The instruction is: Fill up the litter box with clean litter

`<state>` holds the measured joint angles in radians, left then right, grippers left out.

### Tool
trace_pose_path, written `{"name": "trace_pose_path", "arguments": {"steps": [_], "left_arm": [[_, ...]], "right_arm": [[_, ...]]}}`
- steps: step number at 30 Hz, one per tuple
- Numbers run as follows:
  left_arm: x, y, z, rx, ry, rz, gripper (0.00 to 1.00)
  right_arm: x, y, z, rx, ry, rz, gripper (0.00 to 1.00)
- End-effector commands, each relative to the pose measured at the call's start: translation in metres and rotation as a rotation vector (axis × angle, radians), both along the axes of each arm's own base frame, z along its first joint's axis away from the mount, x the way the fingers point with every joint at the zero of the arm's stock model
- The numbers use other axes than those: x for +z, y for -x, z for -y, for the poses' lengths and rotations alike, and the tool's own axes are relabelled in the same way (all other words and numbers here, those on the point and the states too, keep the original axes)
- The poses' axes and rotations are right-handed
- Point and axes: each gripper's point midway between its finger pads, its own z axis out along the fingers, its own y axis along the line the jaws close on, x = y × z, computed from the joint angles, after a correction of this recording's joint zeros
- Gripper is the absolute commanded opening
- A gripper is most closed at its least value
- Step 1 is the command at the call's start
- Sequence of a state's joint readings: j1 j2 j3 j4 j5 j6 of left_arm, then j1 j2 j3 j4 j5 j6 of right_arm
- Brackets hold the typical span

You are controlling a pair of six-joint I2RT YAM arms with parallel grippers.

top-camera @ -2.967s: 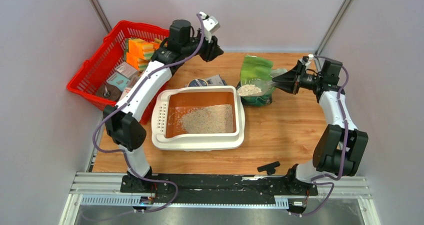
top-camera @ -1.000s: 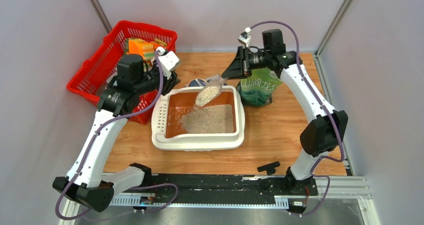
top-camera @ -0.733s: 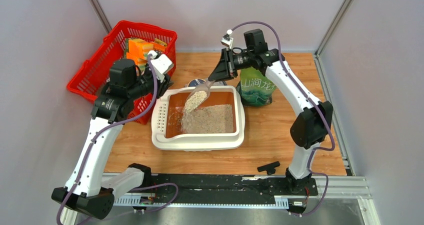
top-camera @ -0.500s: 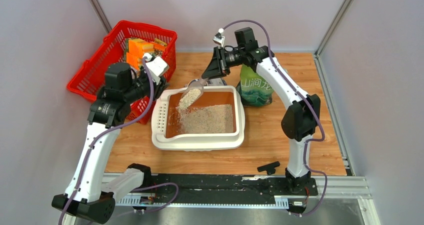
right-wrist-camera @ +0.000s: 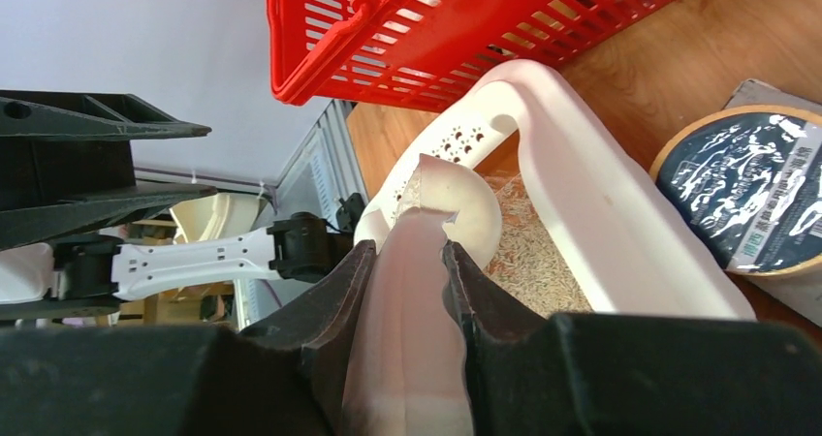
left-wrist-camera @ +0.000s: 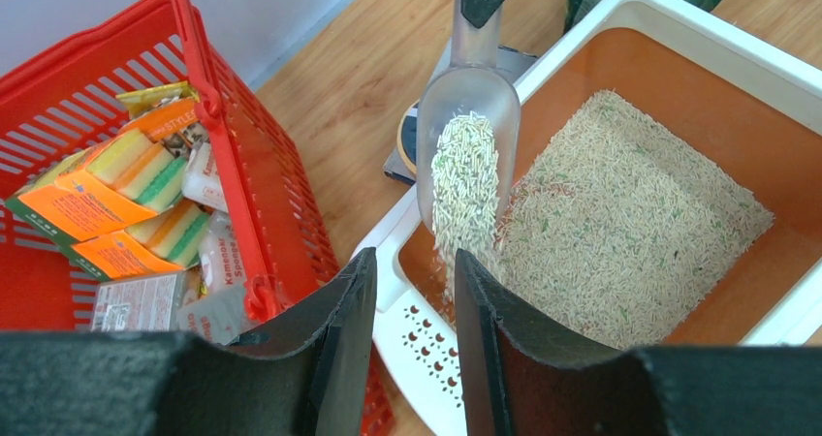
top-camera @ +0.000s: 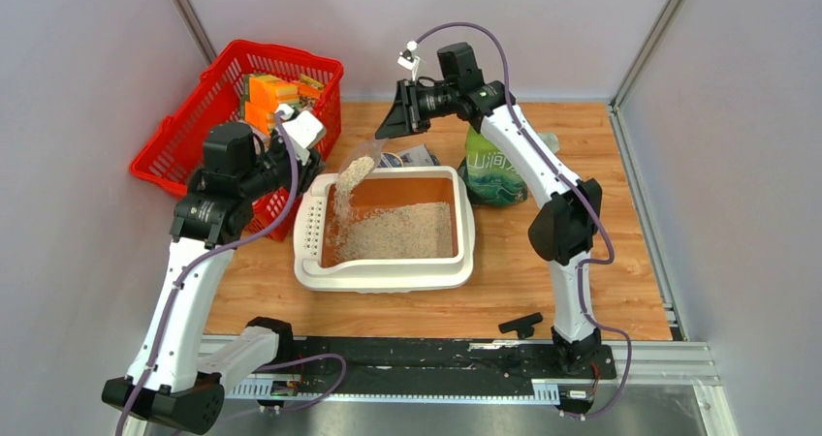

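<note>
The cream-white litter box (top-camera: 383, 276) sits mid-table with a bed of beige litter (top-camera: 397, 234) on its orange floor. My right gripper (top-camera: 388, 126) is shut on the handle of a clear plastic scoop (top-camera: 357, 170), tilted down over the box's far left corner. Litter streams from the scoop (left-wrist-camera: 468, 116) into the box beside the slotted panel (left-wrist-camera: 417, 344). The right wrist view shows the handle (right-wrist-camera: 412, 291) pinched between the fingers. My left gripper (top-camera: 312, 163) is open and empty, hovering at the box's left rim, above the slotted panel (left-wrist-camera: 415, 262).
A red plastic basket (top-camera: 242, 107) with sponges and packets stands at the far left, close to my left arm. A dark green bag (top-camera: 496, 170) stands right of the box. A round dark tin (top-camera: 412, 157) lies behind the box. A small black part (top-camera: 521, 325) lies near the front edge.
My right arm carried the full scoop from the bag leftward over the box and tipped it, and litter now pours out. My left arm swung from behind the box to the box's left side.
</note>
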<state>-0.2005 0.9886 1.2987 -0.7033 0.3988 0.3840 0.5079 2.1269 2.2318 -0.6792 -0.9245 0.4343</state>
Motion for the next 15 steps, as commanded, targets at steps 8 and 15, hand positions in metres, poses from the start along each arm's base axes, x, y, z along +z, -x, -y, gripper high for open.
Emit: {"name": "trace_pose_path", "arguments": {"steps": [8, 15], "left_arm": [[0.005, -0.01, 0.006, -0.025, 0.025, 0.007, 0.43], [0.006, -0.016, 0.015, -0.057, 0.052, 0.004, 0.44]], "right_arm": [[0.028, -0.007, 0.02, -0.047, 0.06, 0.264, 0.0], [0.039, -0.001, 0.041, -0.031, 0.192, 0.537, 0.0]]}}
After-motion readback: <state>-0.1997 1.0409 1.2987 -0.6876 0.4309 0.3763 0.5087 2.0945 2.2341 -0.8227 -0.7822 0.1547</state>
